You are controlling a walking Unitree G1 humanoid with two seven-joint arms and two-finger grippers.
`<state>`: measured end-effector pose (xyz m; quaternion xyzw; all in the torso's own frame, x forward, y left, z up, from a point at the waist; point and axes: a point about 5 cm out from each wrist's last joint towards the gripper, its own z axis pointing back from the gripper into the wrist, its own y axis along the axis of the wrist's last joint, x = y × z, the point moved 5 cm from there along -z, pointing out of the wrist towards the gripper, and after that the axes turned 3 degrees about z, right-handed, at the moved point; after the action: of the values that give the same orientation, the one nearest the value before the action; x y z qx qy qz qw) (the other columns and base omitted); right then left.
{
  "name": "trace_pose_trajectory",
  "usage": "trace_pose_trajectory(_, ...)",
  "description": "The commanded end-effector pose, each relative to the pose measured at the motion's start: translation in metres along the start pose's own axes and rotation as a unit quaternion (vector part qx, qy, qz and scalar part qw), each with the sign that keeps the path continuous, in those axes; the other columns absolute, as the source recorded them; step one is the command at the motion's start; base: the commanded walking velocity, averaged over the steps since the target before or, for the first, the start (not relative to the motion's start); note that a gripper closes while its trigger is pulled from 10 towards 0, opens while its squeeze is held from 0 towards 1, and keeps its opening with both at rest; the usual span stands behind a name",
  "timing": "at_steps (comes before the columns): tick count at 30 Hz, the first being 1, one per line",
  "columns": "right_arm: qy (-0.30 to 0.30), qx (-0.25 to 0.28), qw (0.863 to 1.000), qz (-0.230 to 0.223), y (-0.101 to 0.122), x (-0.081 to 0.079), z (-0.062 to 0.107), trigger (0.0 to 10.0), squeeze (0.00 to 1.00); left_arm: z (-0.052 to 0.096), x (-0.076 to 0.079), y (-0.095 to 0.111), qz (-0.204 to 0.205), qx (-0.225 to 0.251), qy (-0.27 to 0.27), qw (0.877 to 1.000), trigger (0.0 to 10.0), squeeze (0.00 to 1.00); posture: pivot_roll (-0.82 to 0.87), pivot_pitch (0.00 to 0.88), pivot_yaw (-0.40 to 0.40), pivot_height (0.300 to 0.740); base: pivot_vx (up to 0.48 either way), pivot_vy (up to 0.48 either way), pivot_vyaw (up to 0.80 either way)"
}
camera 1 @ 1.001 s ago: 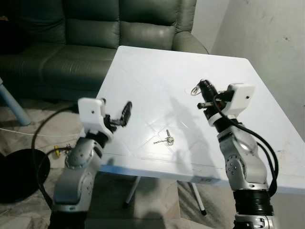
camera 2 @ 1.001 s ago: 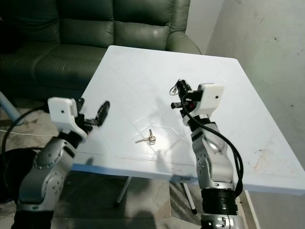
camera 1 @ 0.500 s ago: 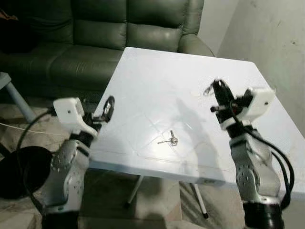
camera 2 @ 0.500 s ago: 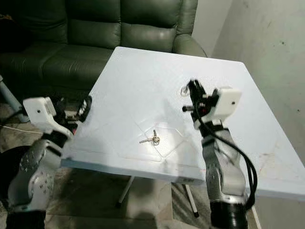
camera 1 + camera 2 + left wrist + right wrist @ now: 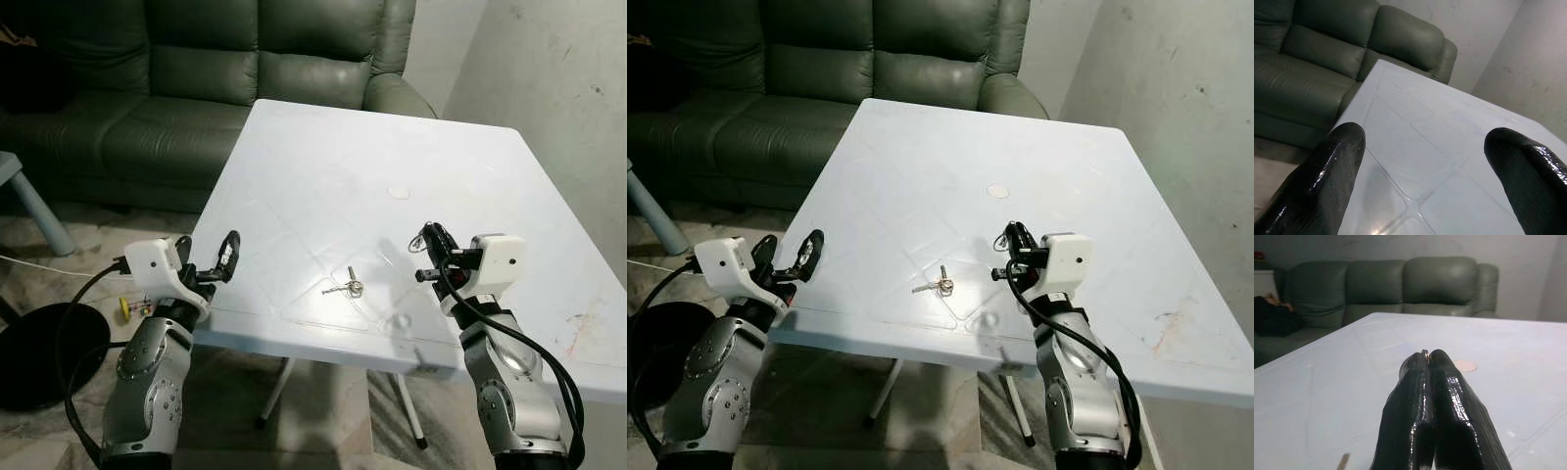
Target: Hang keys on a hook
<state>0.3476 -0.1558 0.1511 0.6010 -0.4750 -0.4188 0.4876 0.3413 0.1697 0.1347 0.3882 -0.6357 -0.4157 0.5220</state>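
Note:
A small bunch of keys (image 5: 345, 287) lies flat on the white table (image 5: 323, 147), near its front edge. To the right of the bunch and well above the tabletop, my right gripper (image 5: 432, 235) is shut on a thin metal key ring (image 5: 416, 240). The ring peeks out between the closed fingertips (image 5: 1424, 352) in the right wrist view. My left gripper (image 5: 206, 257) hovers at the table's front left edge, open, with nothing between its fingers (image 5: 1327, 171). A small round disc (image 5: 398, 193) lies flat on the table beyond the right gripper.
A dark green leather sofa (image 5: 196, 78) stands behind the table. A grey wall (image 5: 568, 98) runs along the right. On the tiled floor to the left are a black round base (image 5: 29, 352), cables and a blue-grey leg (image 5: 29, 211).
The camera has shifted. My right gripper has come down and back toward the table's front, uncovering the round disc. My left gripper has dropped from over the table to its left edge.

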Motion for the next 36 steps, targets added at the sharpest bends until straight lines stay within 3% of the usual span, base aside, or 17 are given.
trace_pose_trajectory(1,-0.010,-0.008,1.000,0.011,-0.001,0.006,-0.001,10.0,0.00,-0.006,0.003,0.000,-0.004,0.001,-0.001,1.000,10.0,0.00,0.02,0.000,-0.073,0.732,0.000,0.000,-0.69)
trace_pose_trajectory(10,-0.011,-0.016,1.000,0.021,-0.006,0.004,-0.005,10.0,0.00,-0.021,0.012,0.001,-0.027,0.003,-0.012,1.000,10.0,0.00,0.02,0.000,-0.069,0.732,0.000,0.000,-0.68)
trace_pose_trajectory(27,-0.009,-0.014,1.000,0.012,-0.008,-0.003,-0.012,10.0,0.00,-0.024,0.011,0.003,-0.013,0.006,0.001,1.000,10.0,0.00,0.02,0.000,-0.069,0.732,0.000,0.000,-0.68)
trace_pose_trajectory(36,-0.007,-0.013,1.000,0.012,-0.008,-0.005,-0.012,10.0,0.00,-0.026,0.006,-0.001,-0.009,-0.006,0.020,1.000,10.0,0.00,0.03,0.000,-0.071,0.732,0.000,0.348,-0.68)
